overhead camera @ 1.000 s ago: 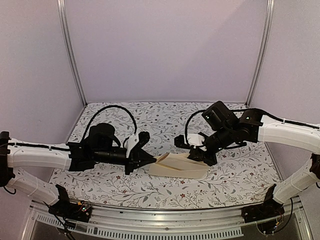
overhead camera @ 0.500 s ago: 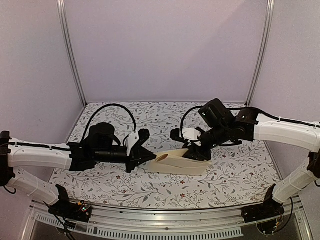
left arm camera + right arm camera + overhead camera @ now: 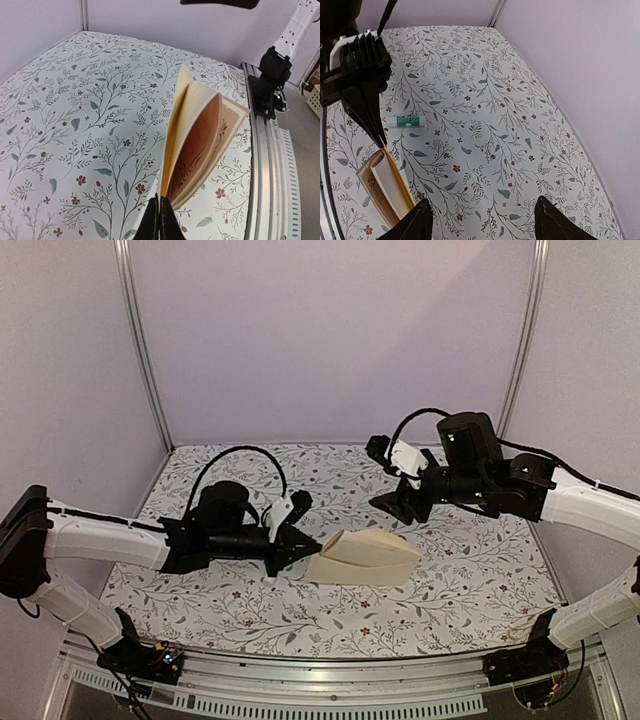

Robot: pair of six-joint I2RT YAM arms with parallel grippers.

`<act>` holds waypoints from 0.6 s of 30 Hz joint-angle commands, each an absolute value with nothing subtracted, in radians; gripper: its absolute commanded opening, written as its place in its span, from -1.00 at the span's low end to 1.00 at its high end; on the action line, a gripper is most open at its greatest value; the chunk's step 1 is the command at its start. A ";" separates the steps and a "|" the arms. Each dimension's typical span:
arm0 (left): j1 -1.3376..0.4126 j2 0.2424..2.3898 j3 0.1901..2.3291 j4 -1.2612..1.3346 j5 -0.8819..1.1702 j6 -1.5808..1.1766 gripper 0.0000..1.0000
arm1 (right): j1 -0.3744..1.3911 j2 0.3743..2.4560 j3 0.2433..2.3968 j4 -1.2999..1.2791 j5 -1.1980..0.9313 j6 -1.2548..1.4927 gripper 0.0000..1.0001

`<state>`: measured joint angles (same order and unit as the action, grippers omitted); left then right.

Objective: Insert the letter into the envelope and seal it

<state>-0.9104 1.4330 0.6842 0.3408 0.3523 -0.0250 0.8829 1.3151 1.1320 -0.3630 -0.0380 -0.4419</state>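
Nearest, well above the floral-print table cover [image 3: 230,605], the left gripper [image 3: 298,549] has its jaws pressed tight on the left corner of the plain cream paper envelope [image 3: 372,562], and that one pinch is the only grip on it; judged from here, the main risk is that the envelope swings or sags about that single corner if the left arm lifts or turns, letting the contents slide toward the gaping mouth; a second risk is that pressing the flap down while the pocket bulges would crease it crooked or leave the seal partly open, so the pocket probably wants flattening first; whether the pinch also catches the sheet inside I cannot tell. The envelope is over the middle of the table, held up in the air above the cover by the left gripper, its sides sprung apart; inside it sits the tan parchment-like letter with a dark decorative border [image 3: 202,137], curled between the cream walls with its edge showing at the opening; the mouth is not closed, so sealing appears to be the step left. Just behind the left gripper's fingers a small green-and-white glue stick lies flat on the cover, apart from the envelope; farther back and to the right, the right gripper [image 3: 386,478] hangs above the table, well apart from the envelope, fingers spread wide and holding nothing.
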 commanded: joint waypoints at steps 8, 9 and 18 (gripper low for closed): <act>-0.876 1.476 0.715 0.401 0.385 -0.064 -1.00 | 0.881 1.083 1.060 -0.264 0.300 0.171 0.73; -0.873 1.482 0.719 0.403 0.390 -0.065 -1.00 | 0.881 1.055 1.039 -0.259 0.270 0.207 0.72; -0.862 1.497 0.720 0.393 0.433 -0.037 -1.00 | 0.895 0.908 0.912 -0.280 0.018 0.264 0.62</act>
